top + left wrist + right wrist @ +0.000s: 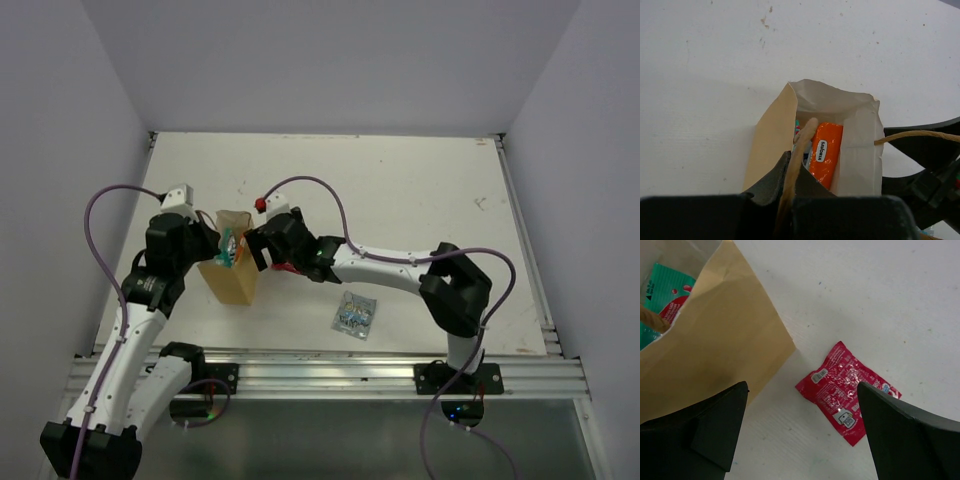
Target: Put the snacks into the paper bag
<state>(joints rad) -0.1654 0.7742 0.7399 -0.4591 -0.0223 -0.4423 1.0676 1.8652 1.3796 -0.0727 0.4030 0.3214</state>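
The tan paper bag point(232, 282) stands upright at the left of the table, its mouth open. My left gripper point(792, 170) is shut on the bag's near handle, seen from above at the bag's left side point(213, 248). Inside the bag stand an orange-red snack packet point(825, 152) and a teal-green bag point(667, 285). My right gripper point(801, 386) hangs open just right of the bag, with nothing between its fingers. A small red packet point(845, 390) lies flat on the table below it. A clear silvery-blue packet point(355, 313) lies further right, near the front edge.
A thin paper handle point(920, 134) sticks out from the bag's far side toward the right arm. The white table point(420, 190) is walled in on three sides. A metal rail point(330, 370) runs along the near edge.
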